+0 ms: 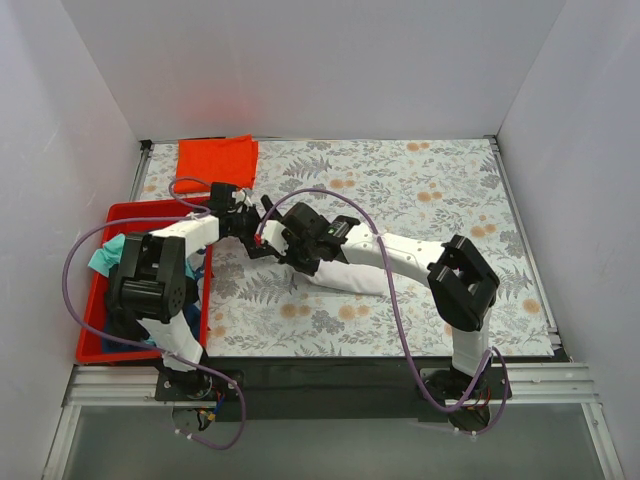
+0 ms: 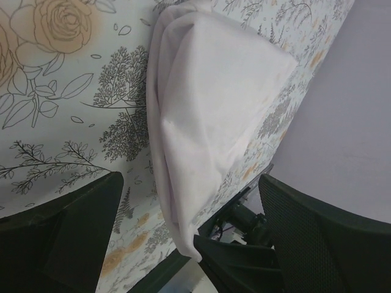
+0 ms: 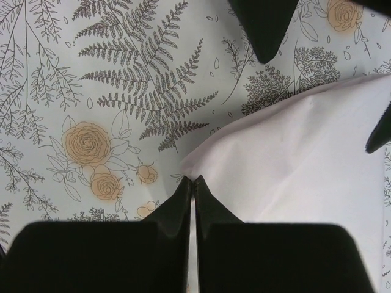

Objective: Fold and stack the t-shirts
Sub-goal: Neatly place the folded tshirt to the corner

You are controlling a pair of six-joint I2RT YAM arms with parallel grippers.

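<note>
Only one orange-red folded cloth t-shirt [image 1: 217, 158] lay done, upper left; right gripper [image 3: 193, 180] pinched the large white cloth t-shirt [image 3: 305, 159], left gripper [image 2: 189, 178] gaped.

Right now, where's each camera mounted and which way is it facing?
Top external: above and behind the arms, looking down on the table; both arms show, bases at the bottom.
Left wrist: on the left arm, looking past its open left tool at the white t-shirt; both fingers show at the lower corners.
Right wrist: on the right arm, looking down past the right tool, shut on the shirt's edge; it fills the bottom edge.
Shared: all three see the white t-shirt on the floral table.
</note>
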